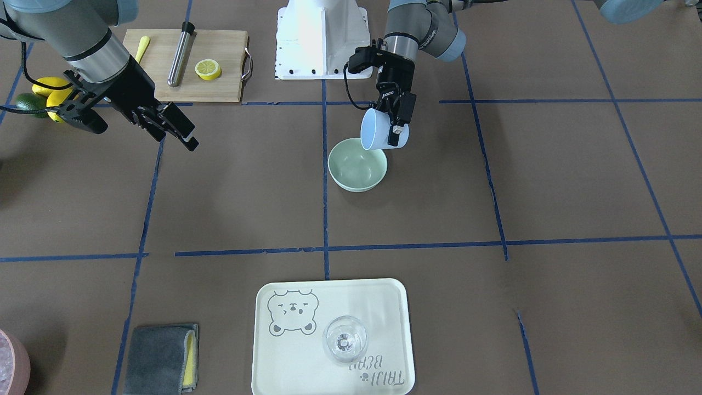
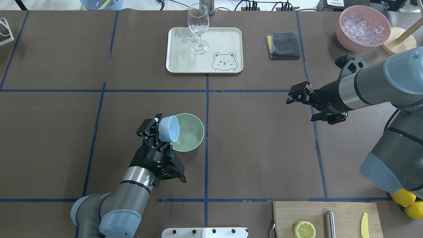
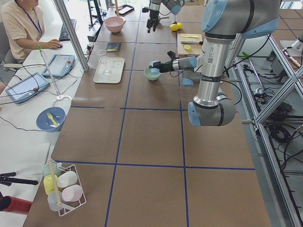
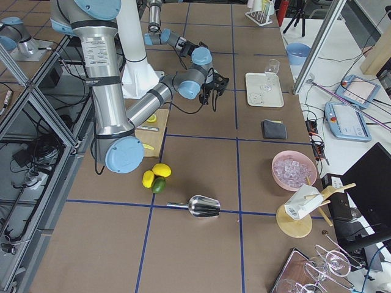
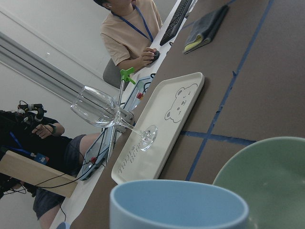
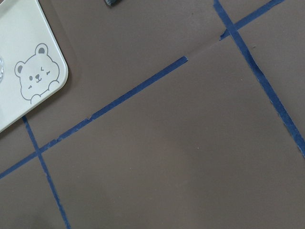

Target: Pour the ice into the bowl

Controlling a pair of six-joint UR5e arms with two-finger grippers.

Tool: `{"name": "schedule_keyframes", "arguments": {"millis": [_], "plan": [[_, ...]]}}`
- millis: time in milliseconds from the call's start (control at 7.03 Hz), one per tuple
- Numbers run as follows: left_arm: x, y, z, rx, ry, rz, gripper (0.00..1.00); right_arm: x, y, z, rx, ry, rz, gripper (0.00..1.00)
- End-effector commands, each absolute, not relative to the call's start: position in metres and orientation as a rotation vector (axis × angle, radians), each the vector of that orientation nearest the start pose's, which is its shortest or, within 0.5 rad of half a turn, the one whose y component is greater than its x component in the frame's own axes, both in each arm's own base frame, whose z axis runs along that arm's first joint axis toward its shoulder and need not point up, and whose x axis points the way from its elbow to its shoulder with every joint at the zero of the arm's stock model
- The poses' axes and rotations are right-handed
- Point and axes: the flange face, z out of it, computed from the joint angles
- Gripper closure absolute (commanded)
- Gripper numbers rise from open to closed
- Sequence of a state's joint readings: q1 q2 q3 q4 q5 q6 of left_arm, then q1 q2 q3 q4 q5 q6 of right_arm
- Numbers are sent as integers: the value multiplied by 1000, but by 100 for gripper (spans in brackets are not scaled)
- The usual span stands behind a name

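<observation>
"Overhead exterior first: where is the bowl?"

"The bowl (image 2: 193,134) stands upright on the brown tabletop (image 2: 257,148), just left of the centre tape line in that view, on the robot's half. The front-facing view shows its pale green inside (image 1: 356,167)."

"And the left claw?"

"The left claw (image 2: 161,130) is pinching a blue cup (image 2: 169,128) by its wall. The cup is tipped almost onto its side, with its mouth turned toward the bowl and overlapping the rim on the robot's left. From the front, the cup (image 1: 375,130) hangs over the rim nearest the robot's base, with the claw (image 1: 396,123) against it."

"Any ice?"

"I cannot make out the ice inside the cup or the bowl. The left wrist camera catches the cup's lip and part of the bowl's rim."

"The right claw?"

"The right claw (image 2: 294,96) hovers above the tabletop, well apart from the bowl. Its fingers are spread and nothing is between them."

"What else is there?"

"On the far side, a wine glass (image 2: 198,28) stands on a bear-printed tray (image 2: 228,39). A grey cloth (image 2: 284,45) lies to its right, and a pink container (image 2: 350,43) sits beyond that."
</observation>
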State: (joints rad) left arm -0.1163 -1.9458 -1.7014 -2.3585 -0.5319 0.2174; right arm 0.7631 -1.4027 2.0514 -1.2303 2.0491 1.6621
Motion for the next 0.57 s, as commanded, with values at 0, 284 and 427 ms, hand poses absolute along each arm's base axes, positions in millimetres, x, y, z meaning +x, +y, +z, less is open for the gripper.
{"name": "schedule_keyframes", "arguments": {"millis": [0, 284, 427], "plan": [[545, -299, 287, 1398, -361, 1011, 100, -310, -417, 310, -95, -1071, 536, 0], [548, -304, 293, 1294, -580, 1252, 100, -311, -417, 307, -96, -1077, 534, 0], [551, -303, 296, 1269, -619, 1302, 100, -311, -417, 306, -96, -1078, 534, 0]]}}
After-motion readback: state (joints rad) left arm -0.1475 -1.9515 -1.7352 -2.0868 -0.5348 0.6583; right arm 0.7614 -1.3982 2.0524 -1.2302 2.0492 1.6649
